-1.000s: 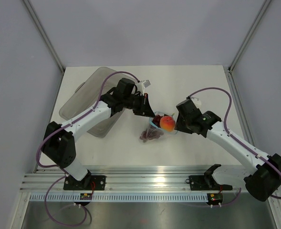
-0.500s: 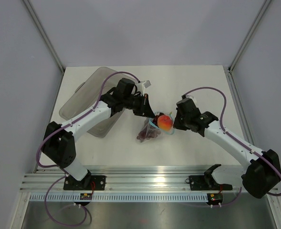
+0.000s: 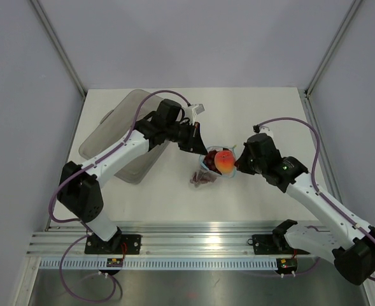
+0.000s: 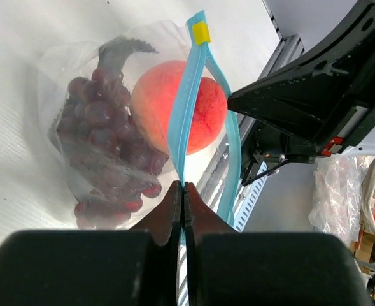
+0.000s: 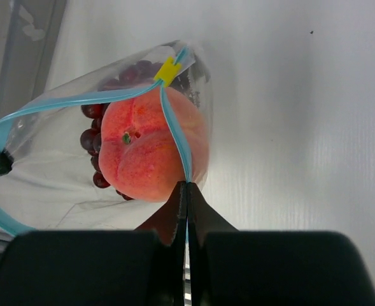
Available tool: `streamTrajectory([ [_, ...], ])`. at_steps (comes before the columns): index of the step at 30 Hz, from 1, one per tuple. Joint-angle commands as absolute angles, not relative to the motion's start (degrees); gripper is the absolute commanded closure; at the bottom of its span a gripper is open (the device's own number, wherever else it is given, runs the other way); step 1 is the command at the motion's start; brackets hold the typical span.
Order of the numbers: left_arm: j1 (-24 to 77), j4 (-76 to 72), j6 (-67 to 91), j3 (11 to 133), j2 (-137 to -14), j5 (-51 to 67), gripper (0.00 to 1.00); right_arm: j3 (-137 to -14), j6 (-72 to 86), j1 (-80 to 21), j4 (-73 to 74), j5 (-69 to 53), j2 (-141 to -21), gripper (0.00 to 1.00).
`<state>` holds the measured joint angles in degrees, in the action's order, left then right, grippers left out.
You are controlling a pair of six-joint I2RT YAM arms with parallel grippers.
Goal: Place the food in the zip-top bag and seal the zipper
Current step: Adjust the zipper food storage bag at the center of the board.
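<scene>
While left gripper [image 4: 183,191] and right gripper [image 5: 187,189] each clamp one lip of the zipper [image 4: 188,95], its mouth gapes between them (peach [image 5: 146,150], grapes [image 4: 98,121] inside), joined at the yellow tab [image 5: 168,70]

Your top camera high above the table [image 3: 257,108]; both wrist cameras close on one shared zip-top bag [image 4: 60,76], opposite sides.

Glossy clear plastic bag [image 4: 114,137], matt white table [image 3: 257,108]

arms [image 3: 120,153]: white links, chunky black joints
cables [image 3: 288,119]: purple, looping all over
bases [image 3: 114,244]: black, on silver rail [image 3: 193,237]
fingers [image 4: 165,213]: plain black
</scene>
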<state>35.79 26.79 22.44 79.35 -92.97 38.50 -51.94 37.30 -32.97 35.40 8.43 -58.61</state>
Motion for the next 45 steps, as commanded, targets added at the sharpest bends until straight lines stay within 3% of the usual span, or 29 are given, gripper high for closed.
streamTrajectory([
  [1,35.9,25.0,21.4,81.9,-93.0,42.4,1.00,-54.0,38.8,-32.8,38.4,12.6,-62.0,1.00],
  [3,35.9,24.2,22.3,81.4,-92.7,43.0,1.00,-53.8,39.5,-32.8,39.3,14.5,-65.7,0.86],
  [12,36.0,21.9,23.7,79.8,-92.3,44.9,1.00,-48.3,41.9,-32.8,33.4,11.0,-70.2,0.67],
  [24,36.0,22.8,23.0,79.4,-91.4,45.4,1.00,-46.1,41.0,-32.7,26.8,6.2,-66.4,0.64],
  [28,36.0,23.0,22.7,79.5,-91.3,45.9,1.00,-45.2,41.1,-32.7,24.6,6.8,-66.7,0.70],
  [29,36.0,23.1,22.5,79.5,-91.4,45.9,1.00,-44.8,41.7,-32.7,24.3,7.2,-66.7,0.83],
  [31,36.0,23.6,22.1,79.5,-91.5,45.4,1.00,-45.0,42.7,-32.7,24.5,8.2,-65.6,1.00],
  [39,36.6,27.8,19.3,83.3,-92.8,44.6,1.00,-51.5,45.6,-32.7,31.5,8.3,-57.7,1.00],
  [45,43.1,25.5,21.8,84.8,-94.9,45.0,1.00,-54.4,48.5,-32.7,36.1,10.9,-61.0,1.00],
])
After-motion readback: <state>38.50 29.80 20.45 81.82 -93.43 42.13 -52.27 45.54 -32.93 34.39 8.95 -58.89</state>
